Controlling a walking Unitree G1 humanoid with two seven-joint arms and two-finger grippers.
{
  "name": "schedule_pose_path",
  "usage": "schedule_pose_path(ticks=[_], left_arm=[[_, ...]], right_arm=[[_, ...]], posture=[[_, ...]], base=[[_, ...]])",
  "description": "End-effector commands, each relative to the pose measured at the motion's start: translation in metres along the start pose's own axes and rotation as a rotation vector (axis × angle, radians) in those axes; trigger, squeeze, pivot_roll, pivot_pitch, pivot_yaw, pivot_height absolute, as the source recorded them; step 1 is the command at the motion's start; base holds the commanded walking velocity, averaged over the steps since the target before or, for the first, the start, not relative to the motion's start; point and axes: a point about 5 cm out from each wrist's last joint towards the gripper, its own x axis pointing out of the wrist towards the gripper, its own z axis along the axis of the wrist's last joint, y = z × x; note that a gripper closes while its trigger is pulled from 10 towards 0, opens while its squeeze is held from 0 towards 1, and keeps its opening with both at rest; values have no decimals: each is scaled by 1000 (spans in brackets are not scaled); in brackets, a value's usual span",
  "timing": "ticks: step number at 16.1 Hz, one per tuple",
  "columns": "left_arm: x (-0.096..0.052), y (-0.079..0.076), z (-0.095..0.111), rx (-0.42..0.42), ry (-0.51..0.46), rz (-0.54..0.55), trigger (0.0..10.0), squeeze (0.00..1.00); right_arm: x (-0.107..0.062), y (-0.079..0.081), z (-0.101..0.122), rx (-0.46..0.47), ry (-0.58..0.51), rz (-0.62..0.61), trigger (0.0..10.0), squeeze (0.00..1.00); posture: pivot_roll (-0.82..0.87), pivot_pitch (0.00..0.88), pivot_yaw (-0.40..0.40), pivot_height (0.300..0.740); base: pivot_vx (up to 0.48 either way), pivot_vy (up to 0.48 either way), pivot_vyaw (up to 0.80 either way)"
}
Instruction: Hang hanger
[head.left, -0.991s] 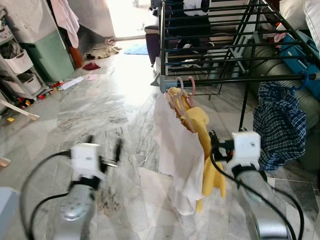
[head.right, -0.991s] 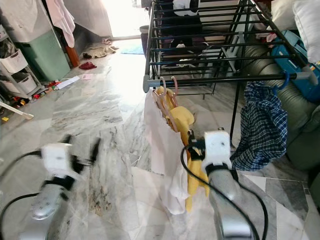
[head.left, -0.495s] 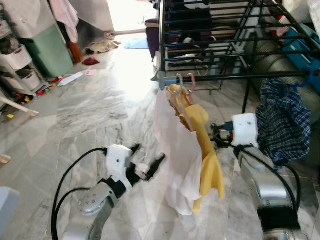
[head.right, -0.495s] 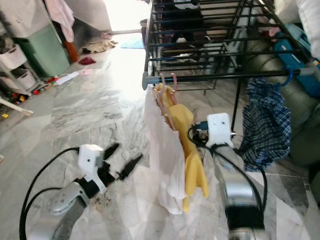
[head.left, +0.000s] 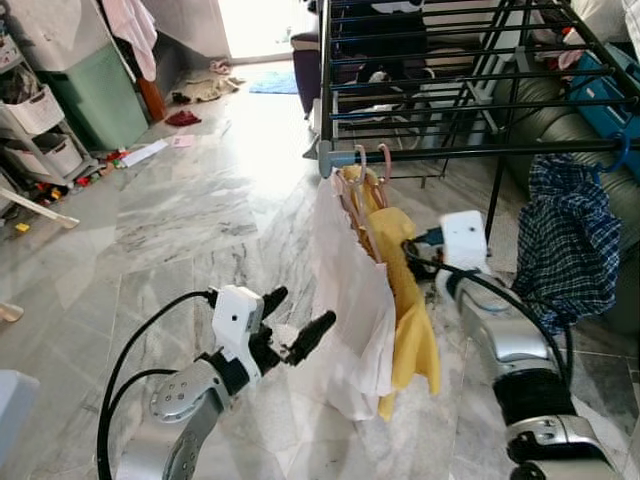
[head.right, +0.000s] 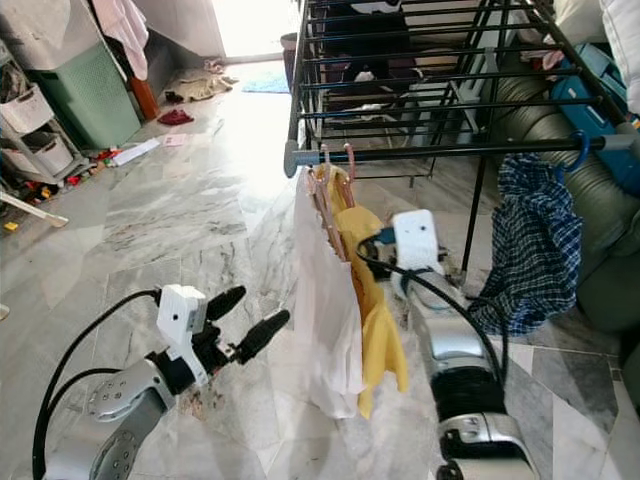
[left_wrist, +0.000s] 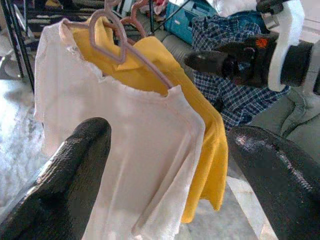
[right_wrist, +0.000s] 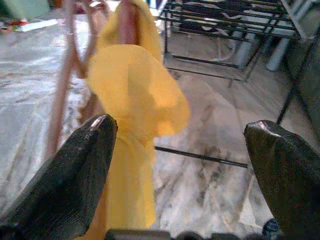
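Both the left tool and right tool are spread, empty, beside light pink hangers carrying limp shirts; I'd grip the stiff hook.

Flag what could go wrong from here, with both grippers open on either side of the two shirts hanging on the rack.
1. The left gripper is open right beside the white shirt; closing could pinch fabric and tug its pink hanger off the black drying rack.
2. The right gripper faces the yellow shirt with its fingers spread; pushing in could swing both garments along the rail.
3. The checked shirt hangs near the right arm and might snag on it.
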Motion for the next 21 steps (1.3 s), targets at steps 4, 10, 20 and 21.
schedule_pose_path(ticks=[4,10,20,21], left_arm=[[-2,-2,1,8,15,-16,10000,0],[-2,-4,-3,0,30,-20,10000,0],[-2,-4,-4,6,44,-21,10000,0],[-2,-4,-4,6,45,-23,10000,0]], right_arm=[[1,16,-17,-10,85,114,10000,0],[5,12,-12,-28,47,71,10000,0],[-4,-31,-36,-87,106,-106,10000,0],[-3,-28,-34,-79,88,-82,10000,0]], posture=[[-75,97,82,740],[-78,91,82,740],[-79,93,87,740],[-79,93,87,740]], base=[[0,0,0],[0,0,0],[0,0,0],[0,0,0]])
